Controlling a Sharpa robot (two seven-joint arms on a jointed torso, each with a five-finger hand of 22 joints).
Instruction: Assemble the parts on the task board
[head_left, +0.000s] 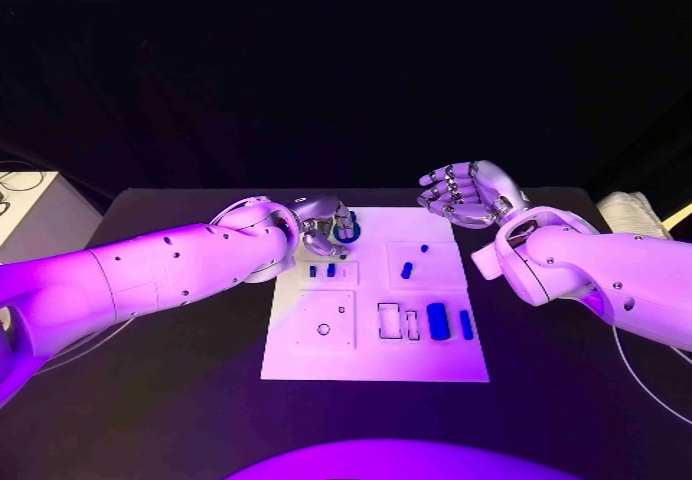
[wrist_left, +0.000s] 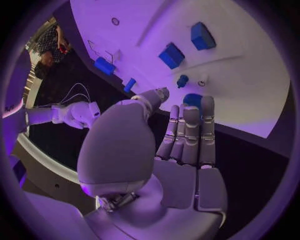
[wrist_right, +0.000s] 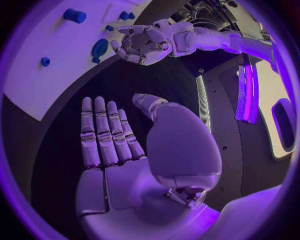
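Black table (head_left: 173, 400) is seen filling the head view, with the white board (head_left: 372, 355) laid flat at its middle. Both white arms are brought in over it, the left arm (head_left: 130, 285) from one side and the right arm (head_left: 620, 280) from the other.

Over at the board's far left corner, the left hand (head_left: 326, 232) is seen from above as a tight cluster, and a round blue part (head_left: 348, 234) is glimpsed against it. From the left wrist camera more is given away: the left hand's fingers (wrist_left: 190, 132) are held straight and pressed together, the thumb is stretched toward the board, and the round blue part (wrist_left: 192, 99) is seen just past the fingertips. Whether it is being touched cannot be told. From the right wrist camera that same left hand (wrist_right: 140, 44) is caught from the front, fingers curled, right beside the round blue part (wrist_right: 99, 48).

Off the board's far right corner, the right hand (head_left: 464, 195) is held above the table, fingers loosely bent. By its own wrist camera the right hand (wrist_right: 125, 150) is shown flat, fingers side by side, nothing in it.

Smaller blue pieces are scattered on the board: a block (head_left: 437, 321), a slim bar (head_left: 466, 322), a peg (head_left: 408, 268).
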